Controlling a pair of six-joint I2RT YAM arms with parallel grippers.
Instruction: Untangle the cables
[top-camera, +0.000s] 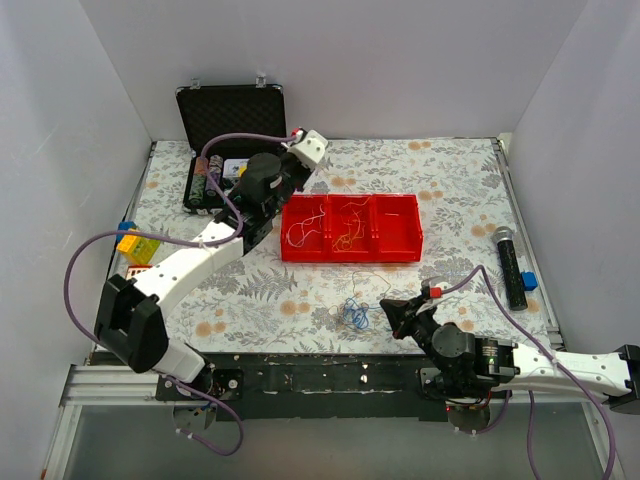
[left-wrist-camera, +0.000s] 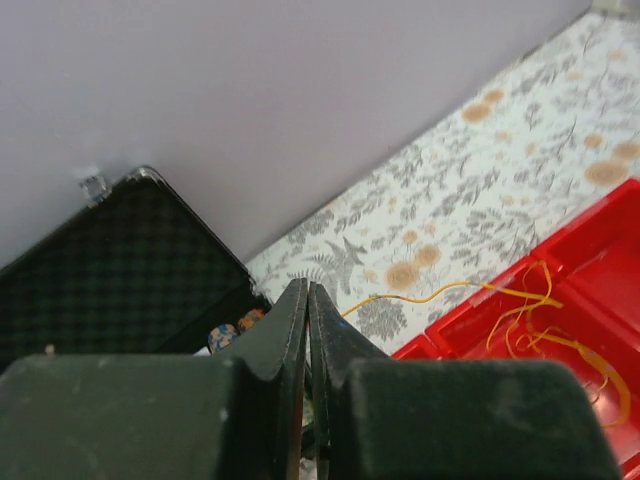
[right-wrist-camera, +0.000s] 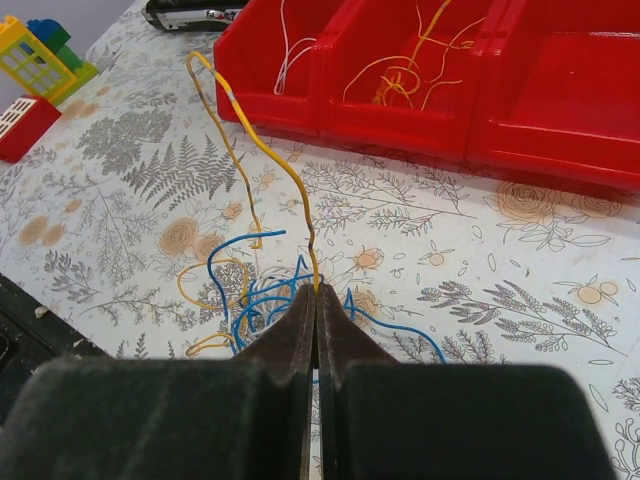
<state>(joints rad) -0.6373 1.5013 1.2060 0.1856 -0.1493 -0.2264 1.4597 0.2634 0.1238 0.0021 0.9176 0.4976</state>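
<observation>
Table with floral-print cloth (top-camera: 455, 180), white walls on three sides.

Open black hard case with foam-lined lid (top-camera: 232, 110) stood at the far left corner.

Red plastic tray with three compartments (top-camera: 350, 256) lay mid-table; right compartment held nothing visible.

Left gripper (left-wrist-camera: 308, 292) sat between case and tray, fingers pressed flat together. A thin yellow-orange wire (left-wrist-camera: 440, 292) ran from just beside them over the tray's wall. Whether it was pinched could not be told.

Right gripper (right-wrist-camera: 315, 295) was low over the cloth near the front edge, fingers clenched on a yellow-orange strand (right-wrist-camera: 262, 150). The strand rose from the tips, arched over and dropped back to the cloth.

Black cylinder with a grey head (top-camera: 508, 262) lay at the right side, a small blue block (top-camera: 529, 281) just beside it.

Coloured toy bricks (top-camera: 135, 245) sat at the left edge.

Tangle of thin blue and yellow-orange cables (top-camera: 353, 313) lay on the cloth in front of the tray, at the right gripper's tips. White loops (top-camera: 300, 228) were in the tray's left compartment, yellow-orange loops (top-camera: 348, 232) in the middle one.
</observation>
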